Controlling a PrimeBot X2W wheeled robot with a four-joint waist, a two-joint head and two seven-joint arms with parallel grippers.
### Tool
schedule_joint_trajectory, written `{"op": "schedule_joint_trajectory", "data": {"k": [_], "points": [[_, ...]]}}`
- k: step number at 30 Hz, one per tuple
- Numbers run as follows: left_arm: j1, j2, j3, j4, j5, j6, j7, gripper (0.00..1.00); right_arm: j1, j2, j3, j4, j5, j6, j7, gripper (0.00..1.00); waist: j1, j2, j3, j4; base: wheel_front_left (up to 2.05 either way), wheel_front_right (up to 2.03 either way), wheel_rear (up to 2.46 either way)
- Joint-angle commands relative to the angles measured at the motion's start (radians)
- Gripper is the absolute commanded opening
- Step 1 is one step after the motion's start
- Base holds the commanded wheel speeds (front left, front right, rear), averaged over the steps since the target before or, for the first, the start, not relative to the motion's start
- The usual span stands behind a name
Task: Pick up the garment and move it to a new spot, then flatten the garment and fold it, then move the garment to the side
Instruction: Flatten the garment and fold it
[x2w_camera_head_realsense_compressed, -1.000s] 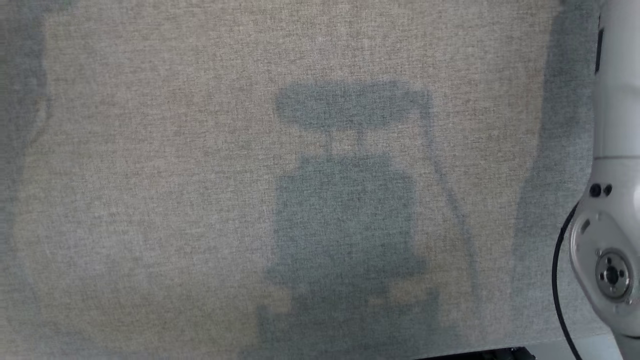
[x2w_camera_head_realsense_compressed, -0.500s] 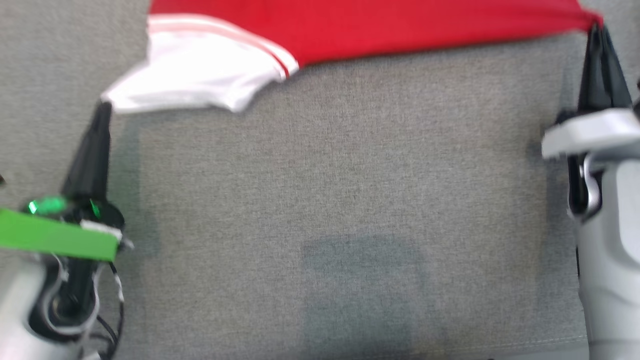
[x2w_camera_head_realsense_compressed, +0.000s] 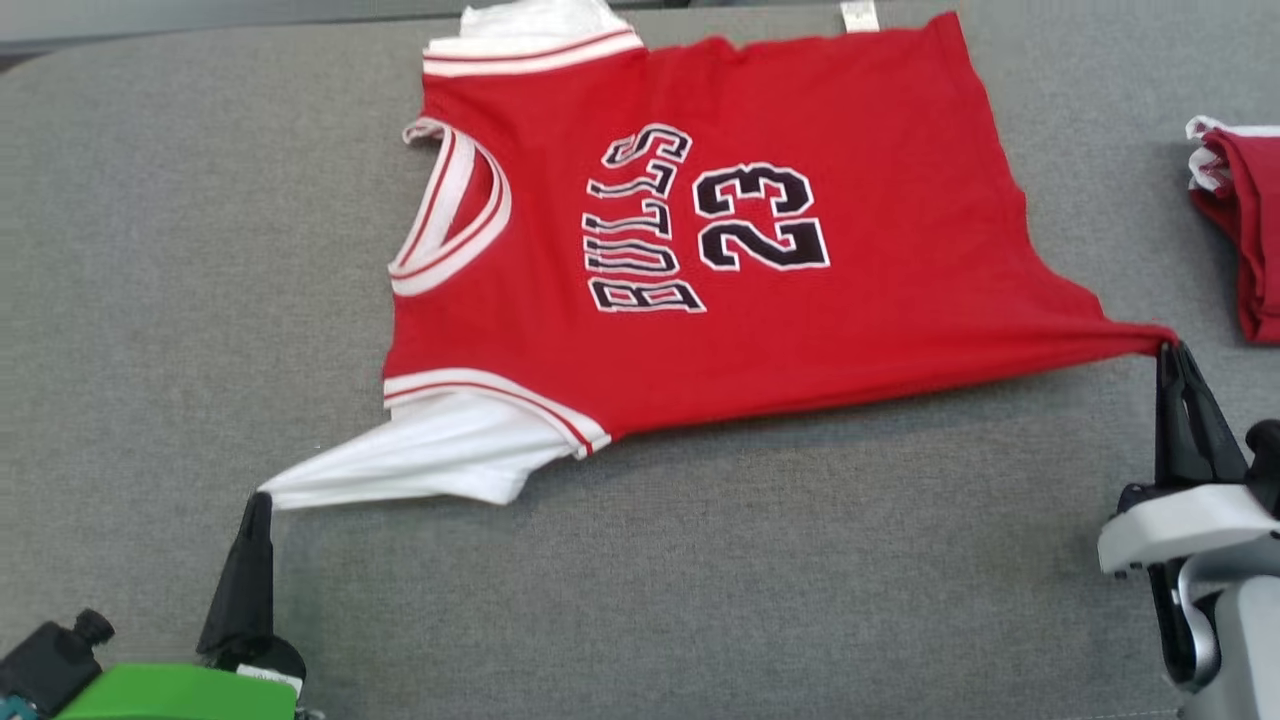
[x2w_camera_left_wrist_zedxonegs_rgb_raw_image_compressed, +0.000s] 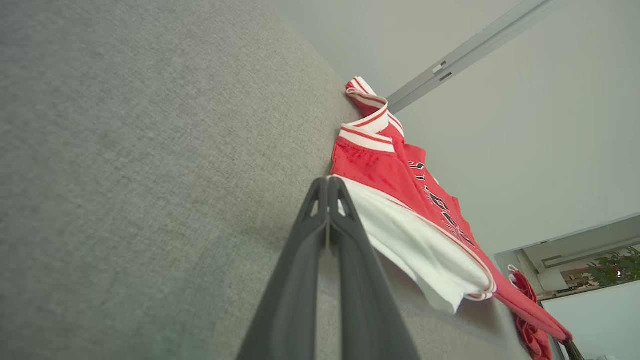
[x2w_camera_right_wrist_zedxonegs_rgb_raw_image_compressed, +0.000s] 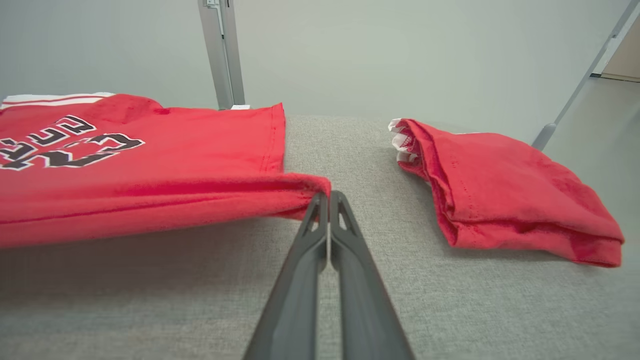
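We flatten red jersey (x2w_camera_head_realsense_compressed: 880, 330): left gripper (x2w_camera_head_realsense_compressed: 256, 508) pinches white sleeve (x2w_camera_head_realsense_compressed: 420, 465), right gripper (x2w_camera_head_realsense_compressed: 1172, 355) pinches hem corner (x2w_camera_head_realsense_compressed: 1130, 340). Next we likely lower, release, fold.

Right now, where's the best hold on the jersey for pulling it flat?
The jersey by its near corners, from the robot's side: left gripper on the white sleeve tip, right gripper on the hem corner. Both stick out toward it.

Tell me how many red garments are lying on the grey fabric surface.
2. The red basketball jersey with white sleeves lies spread across the middle; the folded red cloth garment sits off to its right. More could lie outside the views.
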Motion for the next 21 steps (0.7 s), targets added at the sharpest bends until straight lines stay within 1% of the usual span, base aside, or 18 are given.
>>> {"op": "schedule_joint_trajectory", "data": {"k": [1, 5, 10, 14, 17, 21], "points": [[0.039, 0.003, 0.018, 0.004, 0.019, 0.002, -0.005, 0.00, 0.042, -0.017, -0.022, -0.013, 0.010, -0.005, -0.003, 0.00, 0.0001, 0.0000, -0.072, 0.020, 0.00, 0.00, 0.00], [0.108, -0.002, 0.014, -0.012, 0.027, 0.002, -0.006, 0.00, 0.128, -0.007, -0.046, -0.057, 0.014, -0.005, -0.003, 0.00, 0.0001, 0.0000, -0.093, 0.027, 0.00, 0.00, 0.00], [0.168, 0.017, -0.021, -0.041, 0.037, 0.002, -0.006, 0.00, 0.212, 0.003, -0.052, -0.101, 0.025, -0.005, -0.003, 0.00, 0.0001, 0.0000, -0.096, 0.030, 0.00, 0.00, 0.00], [0.185, 0.026, -0.035, -0.062, 0.036, 0.002, -0.006, 0.00, 0.244, 0.000, -0.047, -0.123, 0.027, -0.004, -0.003, 0.00, 0.0001, 0.0000, -0.098, 0.029, 0.00, 0.00, 0.00], [0.172, 0.025, -0.037, -0.079, 0.021, 0.002, 0.005, 0.00, 0.253, -0.002, -0.042, -0.137, 0.022, -0.004, -0.003, 0.00, 0.0001, 0.0000, -0.100, 0.027, 0.00, 0.00, 0.00], [0.094, 0.008, -0.046, -0.070, 0.022, 0.006, 0.021, 0.00, 0.212, 0.007, -0.026, -0.109, 0.012, -0.004, -0.003, 0.00, 0.0001, 0.0000, -0.090, 0.024, 0.00, 0.00, 0.00]]}}
